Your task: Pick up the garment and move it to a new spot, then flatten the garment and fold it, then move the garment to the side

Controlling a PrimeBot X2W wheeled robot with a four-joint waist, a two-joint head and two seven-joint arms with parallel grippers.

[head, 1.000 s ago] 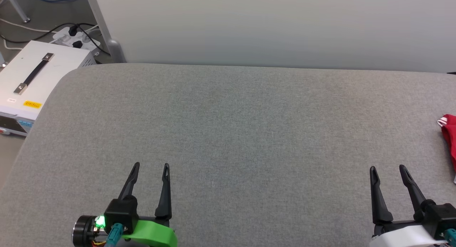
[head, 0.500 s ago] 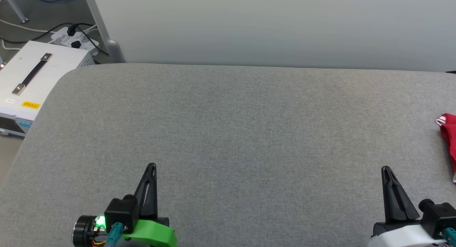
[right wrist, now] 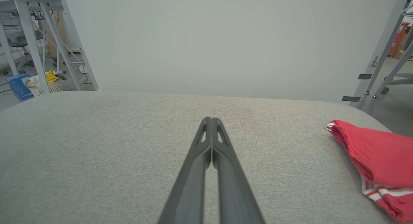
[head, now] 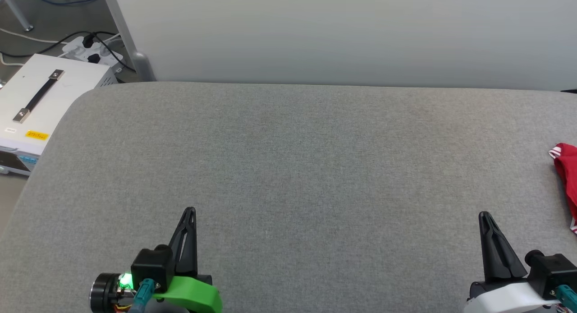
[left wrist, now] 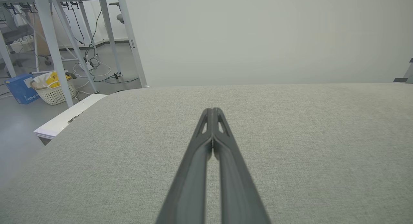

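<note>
Lying folded, red garment (right wrist: 377, 153), red-white striped trim

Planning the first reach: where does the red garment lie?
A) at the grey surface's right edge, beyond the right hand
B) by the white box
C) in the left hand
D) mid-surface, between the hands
A: the garment lies at the right edge of the grey surface, past the right hand.

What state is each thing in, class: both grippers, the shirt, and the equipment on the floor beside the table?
left gripper: shut, empty, over the grey table.
right gripper: shut, empty.
red jersey: folded at the table's right end, not held.
white case: handle lying flat.
power strip: black plugs inserted.
</note>
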